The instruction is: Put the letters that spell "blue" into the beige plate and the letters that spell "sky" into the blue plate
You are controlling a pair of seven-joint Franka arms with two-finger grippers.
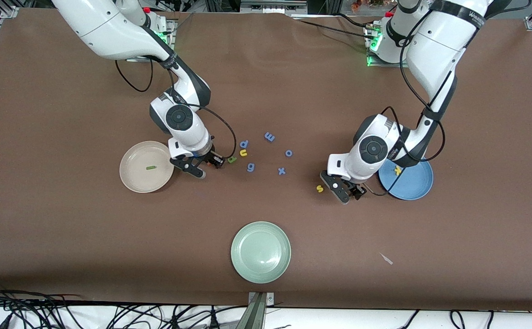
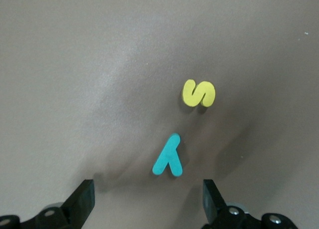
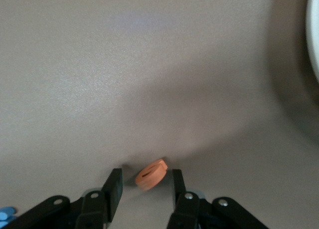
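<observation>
Your right gripper (image 3: 143,181) has its fingers partly open around the orange e (image 3: 151,173), not yet pinching it, just at three o'clock of the beige plate (image 1: 133,183), where only the green l (image 1: 151,167) lies. Your left gripper (image 2: 149,199) is wide open and empty, over the teal y (image 2: 168,156), with the yellow s (image 1: 320,188) beside it. The yellow k (image 1: 398,171) is already in the blue plate (image 1: 414,187) at three o'clock. Still on the counter (image 1: 65,251): green b (image 1: 232,159), yellow u (image 1: 243,153).

White arms, black cables, claws
</observation>
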